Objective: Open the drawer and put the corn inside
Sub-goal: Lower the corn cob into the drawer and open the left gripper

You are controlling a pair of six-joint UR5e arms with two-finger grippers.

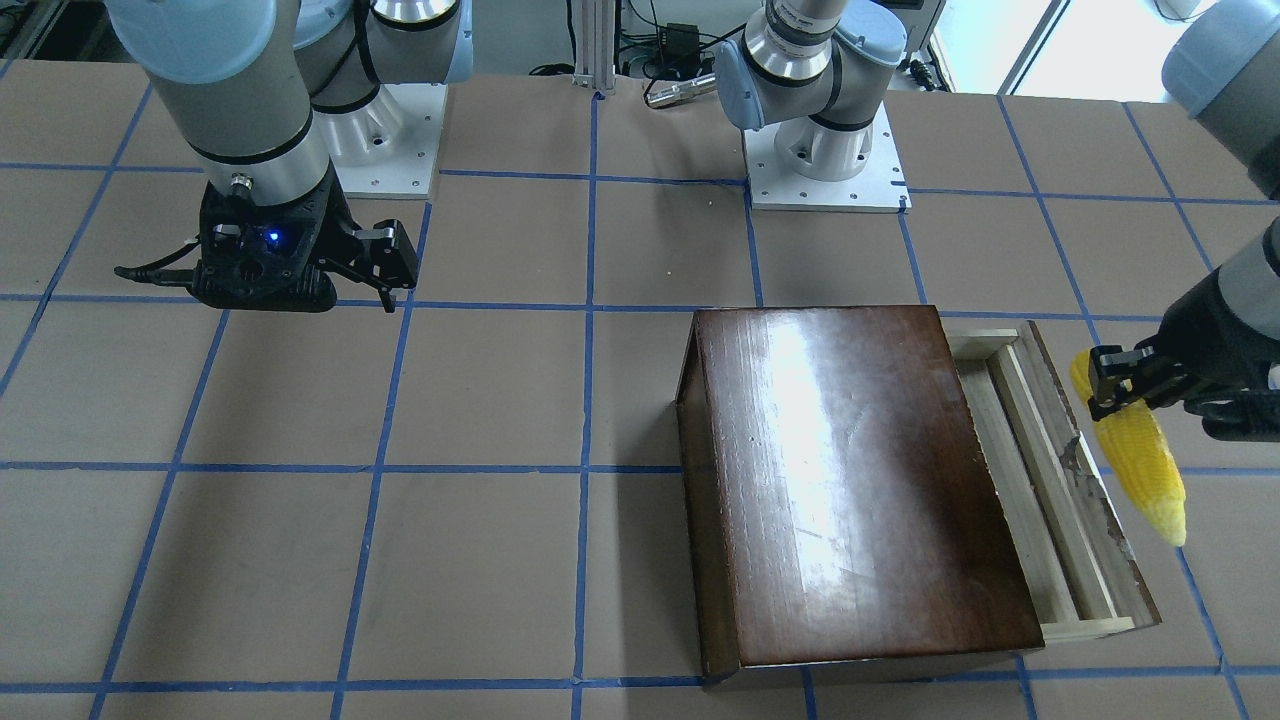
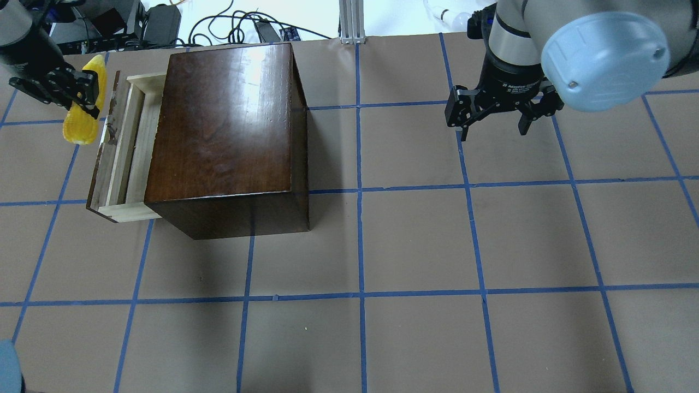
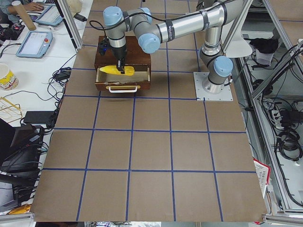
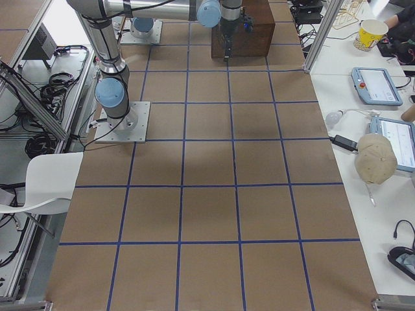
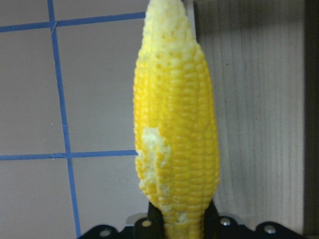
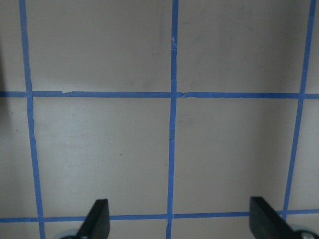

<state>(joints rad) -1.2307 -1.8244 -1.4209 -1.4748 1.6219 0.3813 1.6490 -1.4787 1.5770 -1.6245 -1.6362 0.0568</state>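
left gripper point(image 1: 1105, 385) clamped on corn point(image 1: 1140, 460), cob in the air by the front panel of the pulled-out drawer point(image 1: 1040, 480); right gripper point(image 2: 494, 130) spread wide, empty, well apart

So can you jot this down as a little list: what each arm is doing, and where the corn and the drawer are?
left gripper: shut on the corn, holding it in the air
corn: yellow cob, just outside the drawer's front panel, not inside yet
drawer: pulled partly out of the wooden box; visible part empty
right gripper: open, holding nothing, hovering over the table
task stage: drawer open, corn not yet placed
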